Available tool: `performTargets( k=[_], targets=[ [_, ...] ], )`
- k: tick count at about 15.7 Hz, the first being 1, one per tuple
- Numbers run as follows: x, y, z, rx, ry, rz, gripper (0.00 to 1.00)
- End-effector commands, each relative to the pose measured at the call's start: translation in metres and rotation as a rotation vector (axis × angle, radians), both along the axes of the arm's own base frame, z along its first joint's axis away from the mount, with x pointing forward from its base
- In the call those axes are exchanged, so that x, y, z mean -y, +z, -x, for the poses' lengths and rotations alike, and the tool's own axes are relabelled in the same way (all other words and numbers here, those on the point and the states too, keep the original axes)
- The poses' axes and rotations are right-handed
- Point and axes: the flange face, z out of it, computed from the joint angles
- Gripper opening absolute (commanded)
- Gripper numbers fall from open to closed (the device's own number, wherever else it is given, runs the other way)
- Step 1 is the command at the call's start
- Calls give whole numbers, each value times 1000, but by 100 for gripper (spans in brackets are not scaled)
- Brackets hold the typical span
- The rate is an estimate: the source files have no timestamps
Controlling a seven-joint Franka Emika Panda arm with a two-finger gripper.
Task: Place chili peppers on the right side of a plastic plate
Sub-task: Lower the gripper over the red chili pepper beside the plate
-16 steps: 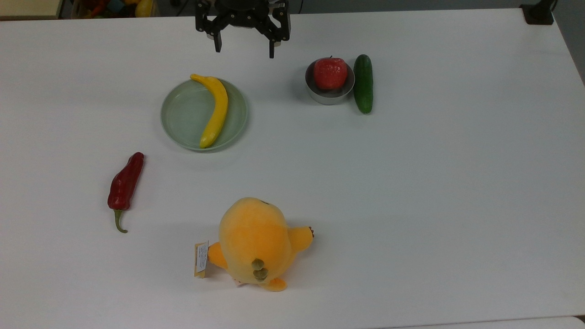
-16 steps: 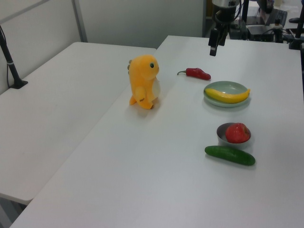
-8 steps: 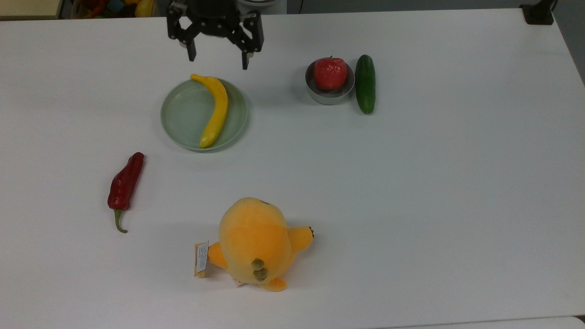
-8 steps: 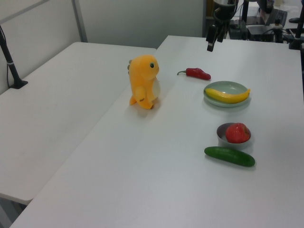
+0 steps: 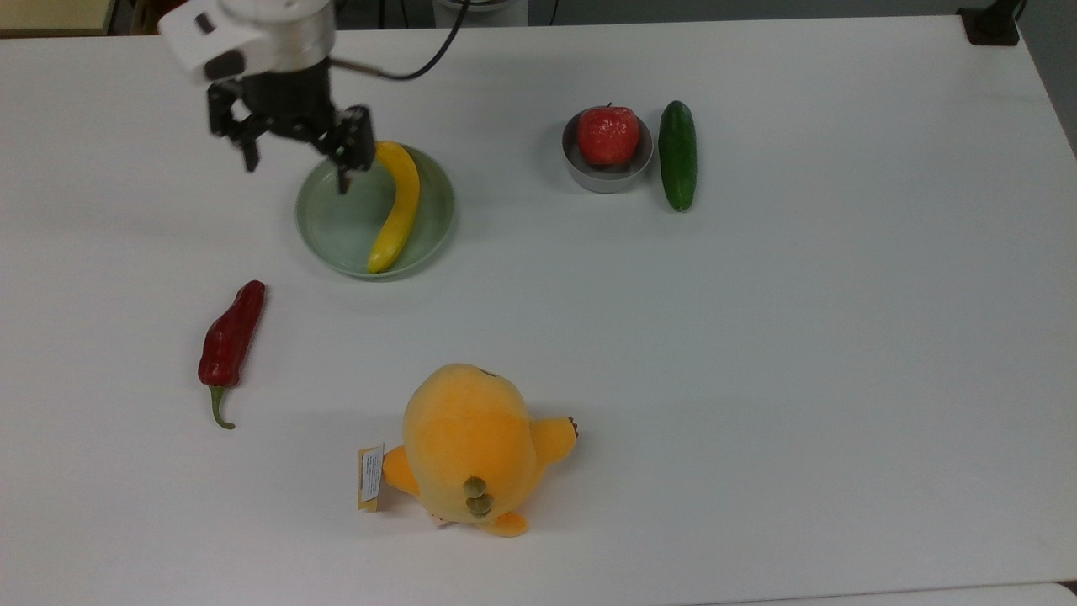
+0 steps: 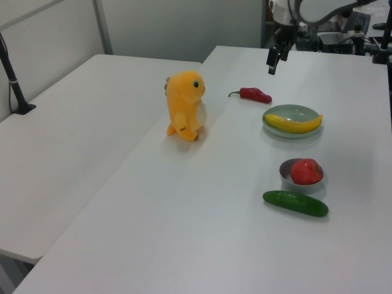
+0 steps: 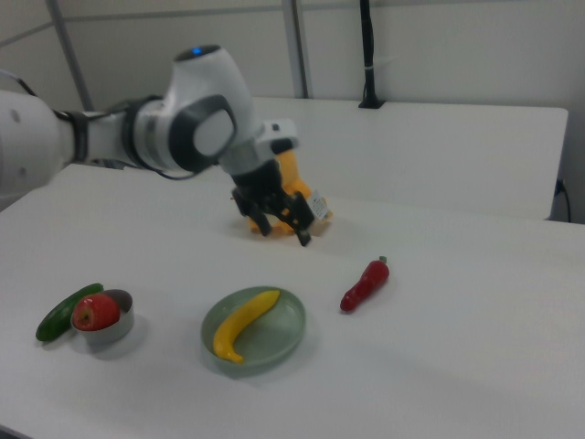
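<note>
Robotics lab: bare white worktop [image 5: 757, 379] with adjoining white tables [image 6: 73, 122], robot arm [image 7: 137, 133], clamped black camera pole [image 7: 367, 55], plain partition walls.

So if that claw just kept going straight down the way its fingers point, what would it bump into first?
Probably the plastic plate, near its rim, or the bare table just beside it. The open gripper points downward above that edge in the top view; the banana lies a little aside. Depth is hard to judge.

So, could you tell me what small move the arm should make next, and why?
Probably carry the open gripper from above the plate's rim toward the chili, down and left in the top view, since the chili lies untouched on the table.
</note>
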Motion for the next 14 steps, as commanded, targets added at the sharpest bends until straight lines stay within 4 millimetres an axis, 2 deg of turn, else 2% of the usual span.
performTargets(
  k=[1, 3, 6, 8, 10, 12, 14],
  targets=[
    [50, -52, -25, 9, 11, 89, 100],
    [72, -75, -35, 4, 17, 131, 100],
    [85, -95, -41, 0, 67, 146, 100],
    [95, -98, -49, 12, 84, 152, 100],
    [94, -98, -61, 31, 73, 144, 100],
    [92, -101, -63, 39, 49, 129, 100],
    [92, -113, -68, 39, 22, 119, 100]
  ],
)
